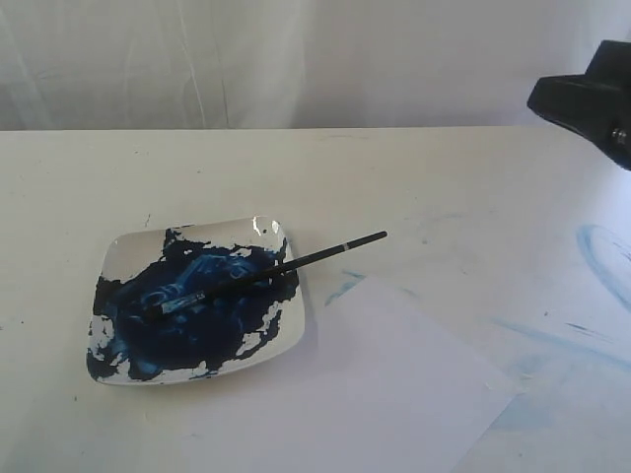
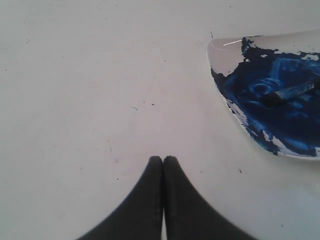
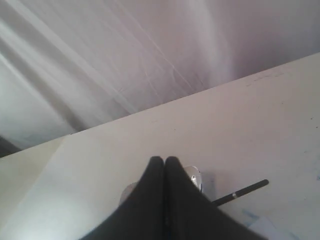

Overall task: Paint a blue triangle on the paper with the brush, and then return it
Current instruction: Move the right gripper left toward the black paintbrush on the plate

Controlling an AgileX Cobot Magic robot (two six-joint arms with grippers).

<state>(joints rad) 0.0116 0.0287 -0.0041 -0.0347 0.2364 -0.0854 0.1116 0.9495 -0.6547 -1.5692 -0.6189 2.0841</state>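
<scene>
The brush [image 1: 286,266] lies across the square white dish [image 1: 123,251], its bristles in the dark blue paint and its black handle sticking out past the dish's right rim. The white paper [image 1: 394,394] lies flat to the right of the dish, with no dark-blue triangle on it. My left gripper [image 2: 163,159] is shut and empty over bare table beside the dish [image 2: 222,52]; the brush tip [image 2: 290,92] shows there. My right gripper [image 3: 165,160] is shut and empty, high above the table, with the brush handle [image 3: 247,190] beyond it. Its arm [image 1: 592,99] shows at upper right.
Faint pale-blue smears and an arc [image 1: 601,256] stain the cream table right of the paper. A white cloth backdrop [image 1: 296,59] hangs behind the table's far edge.
</scene>
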